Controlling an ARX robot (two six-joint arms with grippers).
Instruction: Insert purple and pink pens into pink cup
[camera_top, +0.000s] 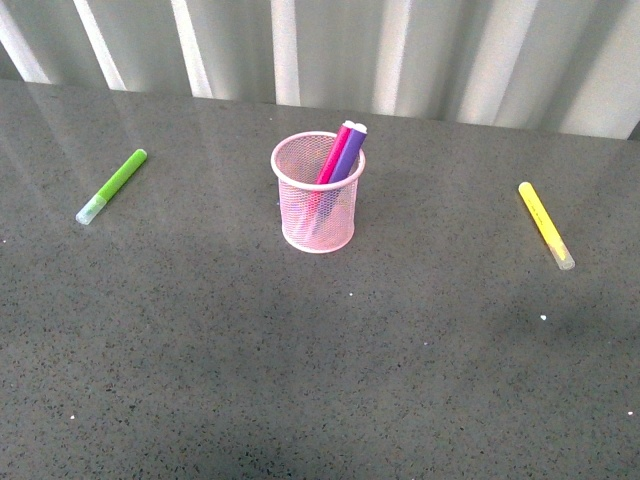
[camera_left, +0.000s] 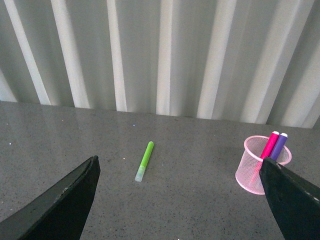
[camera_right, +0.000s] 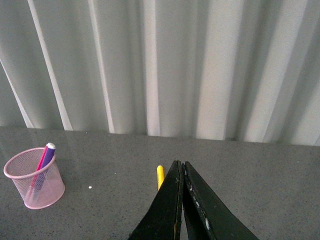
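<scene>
The pink cup (camera_top: 318, 195) stands upright at the middle of the grey table. The pink pen (camera_top: 334, 155) and the purple pen (camera_top: 348, 152) stand inside it, leaning together against its far right rim. The cup also shows in the left wrist view (camera_left: 254, 170) and in the right wrist view (camera_right: 35, 178), with both pens in it. Neither arm shows in the front view. My left gripper (camera_left: 181, 167) is open and empty, held above the table, its jaws wide apart. My right gripper (camera_right: 181, 165) is shut with nothing between its jaws.
A lime-green marker (camera_top: 112, 186) lies on the table left of the cup and shows in the left wrist view (camera_left: 144, 160). A yellow marker (camera_top: 545, 224) lies to the right, half hidden behind my right gripper in the right wrist view (camera_right: 160, 176). A pleated pale curtain (camera_top: 330, 50) closes the far edge.
</scene>
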